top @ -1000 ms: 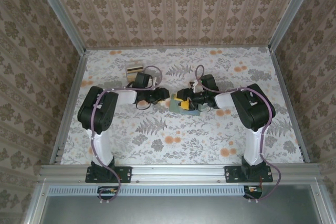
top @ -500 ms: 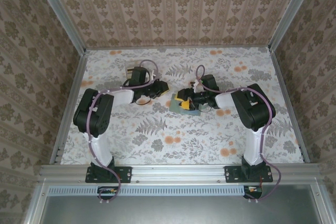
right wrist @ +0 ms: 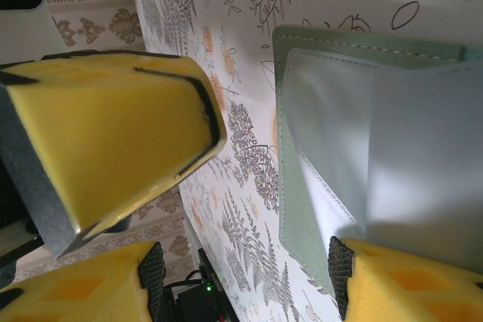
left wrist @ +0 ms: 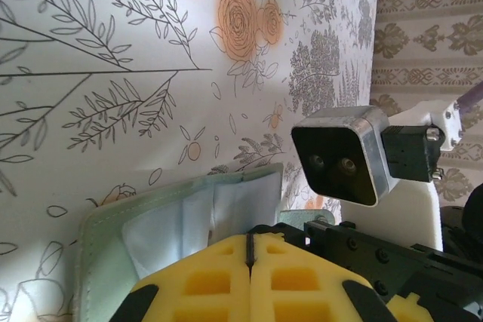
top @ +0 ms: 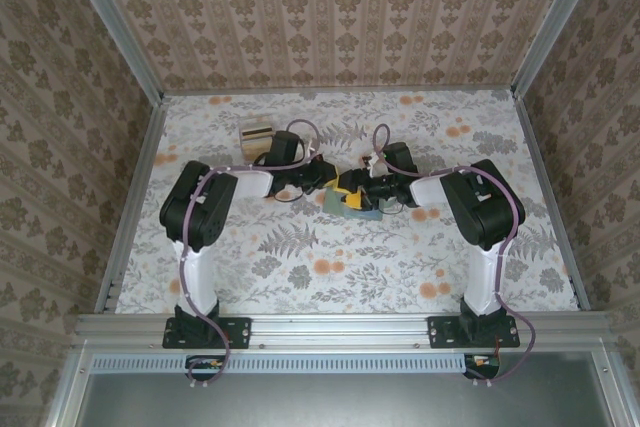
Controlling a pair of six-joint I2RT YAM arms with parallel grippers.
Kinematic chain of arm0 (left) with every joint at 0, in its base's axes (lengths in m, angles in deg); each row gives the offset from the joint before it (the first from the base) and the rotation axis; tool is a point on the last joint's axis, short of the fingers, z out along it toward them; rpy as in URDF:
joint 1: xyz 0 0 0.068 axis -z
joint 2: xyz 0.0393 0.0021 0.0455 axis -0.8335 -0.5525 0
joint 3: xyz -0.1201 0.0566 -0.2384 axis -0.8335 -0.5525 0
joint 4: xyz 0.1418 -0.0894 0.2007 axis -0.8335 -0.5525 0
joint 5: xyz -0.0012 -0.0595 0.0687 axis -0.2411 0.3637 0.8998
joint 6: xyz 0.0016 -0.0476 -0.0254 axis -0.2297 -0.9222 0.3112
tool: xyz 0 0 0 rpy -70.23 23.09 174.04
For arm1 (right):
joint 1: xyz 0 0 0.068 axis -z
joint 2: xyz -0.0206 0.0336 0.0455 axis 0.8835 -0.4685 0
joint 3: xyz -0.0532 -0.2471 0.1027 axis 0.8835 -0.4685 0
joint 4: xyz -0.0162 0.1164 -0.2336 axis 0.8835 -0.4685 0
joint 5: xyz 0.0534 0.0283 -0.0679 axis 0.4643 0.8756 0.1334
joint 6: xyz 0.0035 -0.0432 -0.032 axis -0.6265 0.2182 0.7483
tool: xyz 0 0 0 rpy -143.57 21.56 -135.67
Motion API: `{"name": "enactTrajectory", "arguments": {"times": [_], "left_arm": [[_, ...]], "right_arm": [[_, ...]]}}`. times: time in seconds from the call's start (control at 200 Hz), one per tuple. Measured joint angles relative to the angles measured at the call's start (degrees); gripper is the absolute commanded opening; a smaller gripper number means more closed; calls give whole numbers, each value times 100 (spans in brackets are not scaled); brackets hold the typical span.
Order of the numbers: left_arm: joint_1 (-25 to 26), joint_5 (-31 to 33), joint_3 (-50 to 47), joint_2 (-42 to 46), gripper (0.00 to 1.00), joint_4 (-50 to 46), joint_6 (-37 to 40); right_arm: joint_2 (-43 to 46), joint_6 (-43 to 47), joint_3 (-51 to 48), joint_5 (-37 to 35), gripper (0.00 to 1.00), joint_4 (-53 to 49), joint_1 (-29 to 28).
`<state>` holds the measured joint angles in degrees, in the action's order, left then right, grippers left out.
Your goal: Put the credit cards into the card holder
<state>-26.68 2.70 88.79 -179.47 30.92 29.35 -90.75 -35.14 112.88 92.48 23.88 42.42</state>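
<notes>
The card holder lies open at mid-table, muted green with pale pockets inside. My left gripper is shut, its yellow fingers pressed together just above the holder's pocket side, with nothing seen between them. From the opposite side my right gripper stands open over the holder, one finger on its near corner and the other over the cloth. The left gripper's fingers hang close in front of it. The tan credit cards stand at the back left, apart from both grippers.
The floral tablecloth covers the table, walled in by patterned panels and metal rails. The two wrists nearly touch at the centre; the right wrist's camera is close beside the left fingers. Open cloth lies in front of the arms.
My left gripper swung back toward the cards, then forward again to the card holder, and its jaws went from partly open to shut. The right arm stayed still.
</notes>
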Motion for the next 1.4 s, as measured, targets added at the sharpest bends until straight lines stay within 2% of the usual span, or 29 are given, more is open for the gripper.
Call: {"name": "enactTrajectory", "arguments": {"times": [0.19,0.435,0.73,0.96,1.4], "left_arm": [[57,96,0,-48,0,-149,129],[74,341,87,-179,0,-885,863],[101,433,184,-275,0,-1080,1320],[105,433,184,-273,0,-1082,1421],[103,520,105,-197,0,-1064,1423]], "right_arm": [[0,22,0,20,64,-59,2],[7,35,7,17,65,-61,0],[131,20,0,-109,69,-140,0],[925,656,195,-813,69,-1285,-20],[890,1443,463,-1888,68,-2730,-304]]}}
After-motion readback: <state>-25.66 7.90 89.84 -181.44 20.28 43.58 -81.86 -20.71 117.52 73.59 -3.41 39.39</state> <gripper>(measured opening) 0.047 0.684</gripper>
